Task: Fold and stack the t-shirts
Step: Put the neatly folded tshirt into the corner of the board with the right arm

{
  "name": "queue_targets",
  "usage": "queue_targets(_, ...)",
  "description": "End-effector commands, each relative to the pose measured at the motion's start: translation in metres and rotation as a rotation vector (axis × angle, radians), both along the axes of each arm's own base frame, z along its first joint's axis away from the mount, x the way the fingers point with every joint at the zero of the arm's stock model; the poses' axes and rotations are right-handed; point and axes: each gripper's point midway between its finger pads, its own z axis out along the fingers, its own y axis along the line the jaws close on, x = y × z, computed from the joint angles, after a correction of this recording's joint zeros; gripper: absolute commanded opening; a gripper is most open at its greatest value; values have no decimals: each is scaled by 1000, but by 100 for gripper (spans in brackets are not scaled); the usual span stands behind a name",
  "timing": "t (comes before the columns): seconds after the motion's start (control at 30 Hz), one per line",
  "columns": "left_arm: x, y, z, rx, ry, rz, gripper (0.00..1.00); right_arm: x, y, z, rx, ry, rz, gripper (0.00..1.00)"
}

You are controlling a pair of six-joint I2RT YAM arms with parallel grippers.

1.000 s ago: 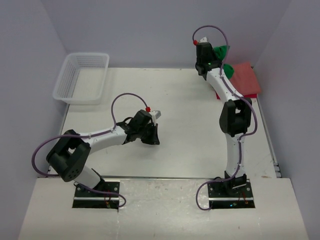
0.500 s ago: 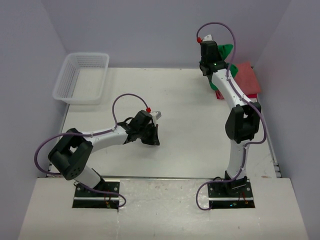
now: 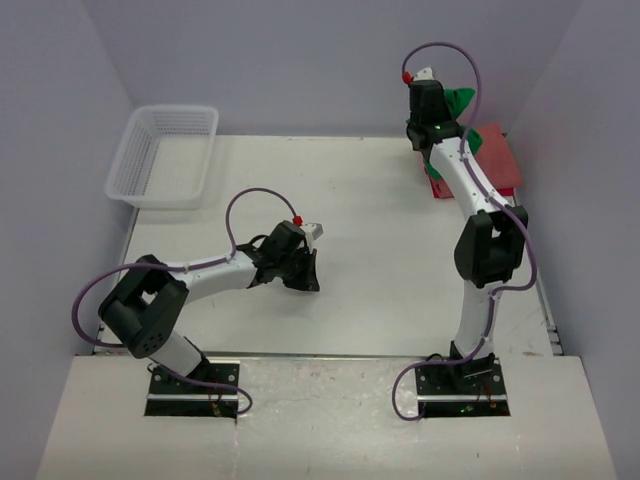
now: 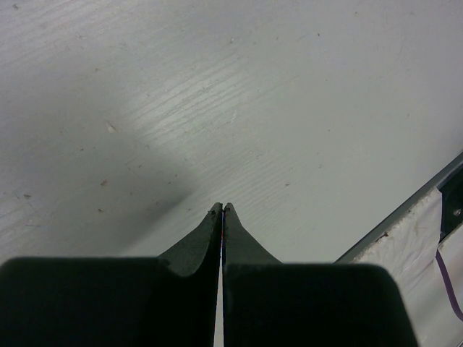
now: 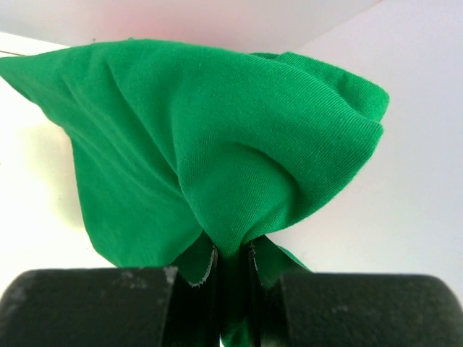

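Hanging bunched, the green t-shirt [image 5: 217, 144] is being pinched aloft by the right gripper [image 5: 233, 253], the left gripper [image 4: 222, 210] pressed together, empty; laying it on the salmon-red one is likely called for.

The white table [image 3: 380, 255] bears a mesh basket [image 3: 160, 160] far-left, a salmon-red t-shirt [image 3: 500, 160] far-right.

Bare counter [image 3: 380, 200] spreads wide across the middle; a white basket [image 3: 165, 155] blocks the far left corner, the salmon-red shirt [image 3: 503, 155] the far right
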Motion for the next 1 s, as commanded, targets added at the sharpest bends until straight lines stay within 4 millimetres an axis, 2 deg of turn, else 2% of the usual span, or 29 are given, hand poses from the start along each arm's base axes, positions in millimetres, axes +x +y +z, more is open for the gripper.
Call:
queue_targets(0.0,5,-3,5,-25,-27,-12,0,-8,-5,24,39,-68,-14,0)
queue_targets(0.17,5,-2,3,-22,-23,-11,0,-10,-4,23,55,-64,-7,0)
queue_targets(0.5,6,-4,3,-26,-23,-15,0,-14,-10,5,71,-29,-22,0)
queue_targets(0.8,4,-2,2,-24,-17,-16,0,-5,-41,-9,40,-9,-107,0)
queue_targets(0.9,2,-1,-1,-24,-8,-16,0,2,-54,-27,22,28,-129,0)
queue_targets(0.93,2,-1,-1,-24,-8,-16,0,5,-60,-40,15,53,-142,0)
queue_targets(0.97,1,-1,-1,-23,-6,-18,0,7,-63,-42,8,55,-150,0)
